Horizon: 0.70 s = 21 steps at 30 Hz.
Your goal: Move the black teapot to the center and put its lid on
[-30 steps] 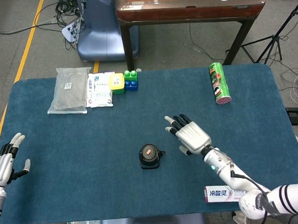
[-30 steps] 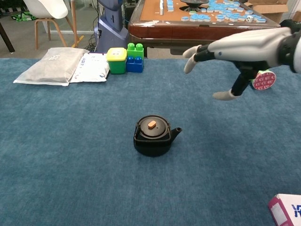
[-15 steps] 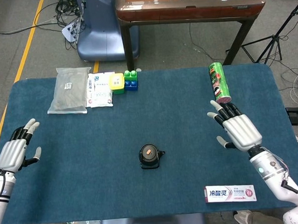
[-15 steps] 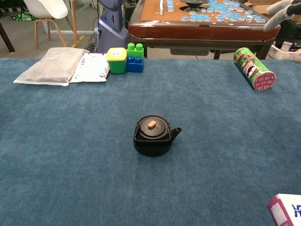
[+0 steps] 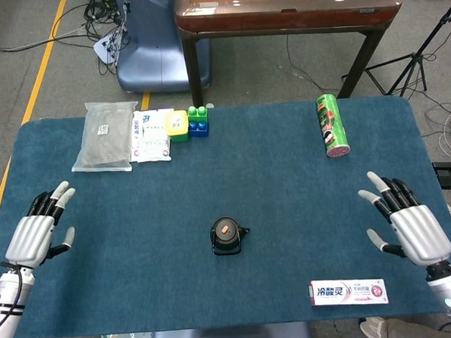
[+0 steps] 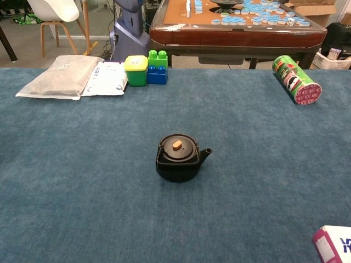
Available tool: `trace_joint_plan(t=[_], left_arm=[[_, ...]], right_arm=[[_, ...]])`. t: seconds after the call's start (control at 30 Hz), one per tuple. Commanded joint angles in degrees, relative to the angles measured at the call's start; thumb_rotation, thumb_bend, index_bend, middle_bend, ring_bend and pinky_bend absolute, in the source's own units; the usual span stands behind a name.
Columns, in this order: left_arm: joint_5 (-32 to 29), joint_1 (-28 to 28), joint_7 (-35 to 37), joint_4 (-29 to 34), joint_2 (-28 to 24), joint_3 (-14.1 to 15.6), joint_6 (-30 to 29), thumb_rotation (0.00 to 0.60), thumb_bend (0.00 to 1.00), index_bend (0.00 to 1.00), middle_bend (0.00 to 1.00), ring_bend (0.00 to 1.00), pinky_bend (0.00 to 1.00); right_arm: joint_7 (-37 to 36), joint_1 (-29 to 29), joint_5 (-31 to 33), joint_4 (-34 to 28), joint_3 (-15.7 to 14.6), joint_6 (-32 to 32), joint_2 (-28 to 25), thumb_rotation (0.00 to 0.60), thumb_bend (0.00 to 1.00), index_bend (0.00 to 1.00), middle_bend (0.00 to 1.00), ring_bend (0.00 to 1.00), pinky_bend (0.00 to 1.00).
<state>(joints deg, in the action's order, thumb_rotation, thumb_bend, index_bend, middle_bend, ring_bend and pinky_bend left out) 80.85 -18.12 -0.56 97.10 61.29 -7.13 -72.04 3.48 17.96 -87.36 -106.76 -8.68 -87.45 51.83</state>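
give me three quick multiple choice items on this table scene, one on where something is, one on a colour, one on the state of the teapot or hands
1. Where does the green can lie?
A. far right part of the table
B. beside the teapot
C. on the grey bag

2. What colour is the knob on the teapot lid?
A. blue
B. orange
C. white

3. What state is the teapot in?
A. lid on, no robot hand touching it
B. lid off, lying beside it
C. gripped by the left robot hand

Answers:
1. A, the green can lies on its side near the far right edge, well apart from the black teapot.
2. B, the lid has an orange knob on top.
3. A, the lid sits on the pot, while the left robot hand and right robot hand hover open at the table's sides.
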Motion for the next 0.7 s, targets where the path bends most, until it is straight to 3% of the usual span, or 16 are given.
trace_joint_plan(t=[0.03, 0.7], left_arm=[[1.93, 0.6, -1.24, 0.39, 0.51, 1.28, -0.98, 0.6, 0.49, 0.0, 0.0, 0.0, 0.0], [1.68, 1.0, -12.15, 6.29, 2.09, 2.71, -2.82, 0.6, 0.49, 0.0, 0.0, 0.0, 0.0]], right_arm=[[1.01, -3.41, -1.66, 2.42, -0.53, -1.88, 2.12, 0.6, 0.35, 0.18, 0.0, 0.0, 0.0], [-5.26, -7.34, -5.05, 9.73, 2.8, -0.67, 4.18, 0.6, 0.35, 0.18, 0.0, 0.0, 0.0]])
